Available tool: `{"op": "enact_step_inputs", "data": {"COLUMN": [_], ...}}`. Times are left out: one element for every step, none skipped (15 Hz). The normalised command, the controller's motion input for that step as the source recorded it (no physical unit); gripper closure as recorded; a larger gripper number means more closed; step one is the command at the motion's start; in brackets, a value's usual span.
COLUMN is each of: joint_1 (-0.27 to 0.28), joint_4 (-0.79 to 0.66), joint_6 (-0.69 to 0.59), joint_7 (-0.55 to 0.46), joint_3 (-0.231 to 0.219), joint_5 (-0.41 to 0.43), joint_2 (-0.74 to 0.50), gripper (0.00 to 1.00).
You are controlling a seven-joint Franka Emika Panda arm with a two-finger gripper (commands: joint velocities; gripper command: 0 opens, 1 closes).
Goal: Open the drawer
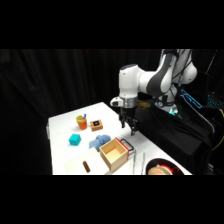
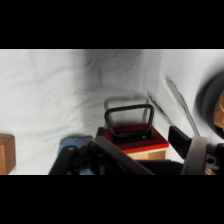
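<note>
The drawer [image 1: 114, 153] is a pale tan wooden box near the table's front edge, with reddish trim on its right side. In the wrist view the drawer [image 2: 135, 146] shows its red edge and an upright black loop handle [image 2: 129, 120]. My gripper [image 1: 129, 126] hangs a little above and behind the handle side, touching nothing. In the wrist view my gripper [image 2: 124, 148] is open, its fingers [image 2: 179, 137] wide apart on either side of the handle with nothing held.
A teal cube [image 1: 75, 139], an orange cup [image 1: 81, 121], a small orange block with a dark top [image 1: 96, 125] and a blue object [image 1: 99, 142] lie left of the drawer. Metal tongs [image 1: 138, 162] and a dark plate [image 1: 160, 169] are at the front right.
</note>
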Motion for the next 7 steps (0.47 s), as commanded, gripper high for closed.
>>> {"op": "enact_step_inputs", "data": {"joint_1": [0.210,0.184,0.163,0.141,0.126,0.111,0.103], "joint_4": [0.01,0.04,0.07,0.10,0.13,0.16,0.20], "joint_6": [-0.48,-0.46,-0.44,-0.43,-0.42,-0.41,-0.42], "joint_7": [-0.09,-0.04,-0.04,-0.04,-0.03,-0.01,-0.01], "joint_3": [-0.292,-0.279,-0.261,-0.246,-0.226,-0.207,-0.188], "joint_5": [-0.034,-0.086,-0.099,-0.104,-0.110,-0.132,-0.135], "joint_2": [-0.49,-0.46,-0.41,-0.38,-0.34,-0.29,-0.24], "gripper": [0.00,0.00,0.00,0.00,0.00,0.00,0.00]}}
